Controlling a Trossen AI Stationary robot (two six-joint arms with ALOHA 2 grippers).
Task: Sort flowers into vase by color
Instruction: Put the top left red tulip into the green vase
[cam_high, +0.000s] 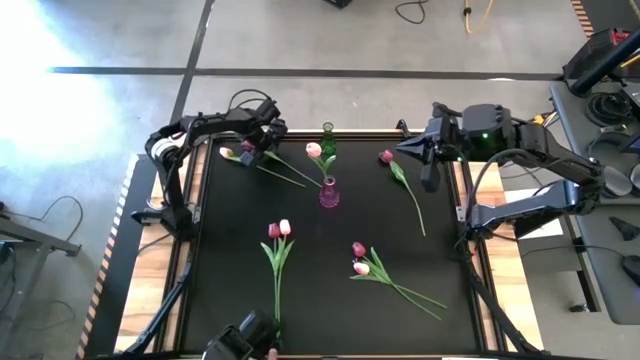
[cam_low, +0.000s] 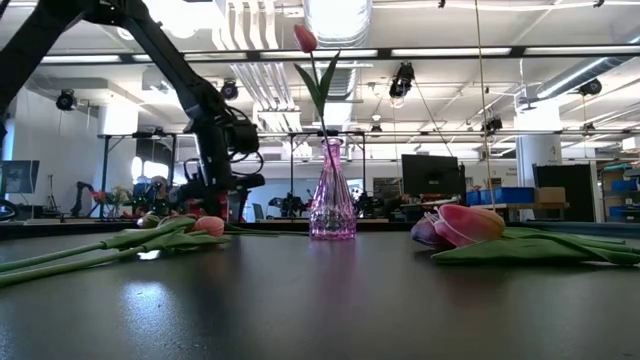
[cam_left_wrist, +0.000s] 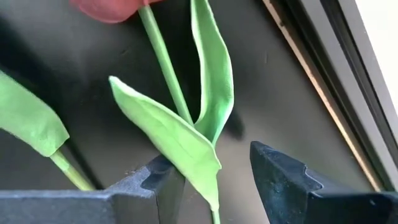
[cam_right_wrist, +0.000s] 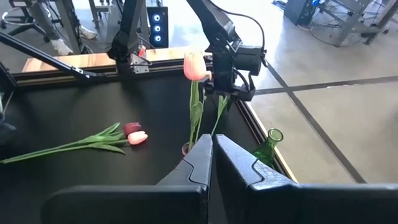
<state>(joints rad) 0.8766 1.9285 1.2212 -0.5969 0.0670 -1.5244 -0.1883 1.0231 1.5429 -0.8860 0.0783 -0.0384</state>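
Observation:
A pink glass vase (cam_high: 329, 193) stands mid-table with one pink tulip (cam_high: 314, 150) upright in it; a green vase (cam_high: 328, 140) stands behind it near the far edge. My left gripper (cam_high: 262, 142) is open and low over a maroon and a pink tulip (cam_high: 240, 151) lying at the far left. In the left wrist view its fingers stand either side of the red-headed tulip's stem (cam_left_wrist: 163, 68). My right gripper (cam_high: 427, 152) is shut and empty, hovering at the far right beside a lone maroon tulip (cam_high: 387, 157) that lies flat. My left gripper (cam_left_wrist: 214, 186) comes down over the red-headed tulip's stem just below its leaves, one finger on each side. The lower part of a leaf lies across the inner edge of one finger (cam_left_wrist: 149, 186); I cannot tell whether it touches. The tulip lies on the table.
Two more pairs of tulips lie flat: one near the middle-left (cam_high: 278, 232), one at the near right (cam_high: 360, 260) with stems running right. The table's raised far edge rail (cam_left_wrist: 323, 81) runs close beside my left gripper. Wooden side strips flank the black mat (cam_high: 230, 270).

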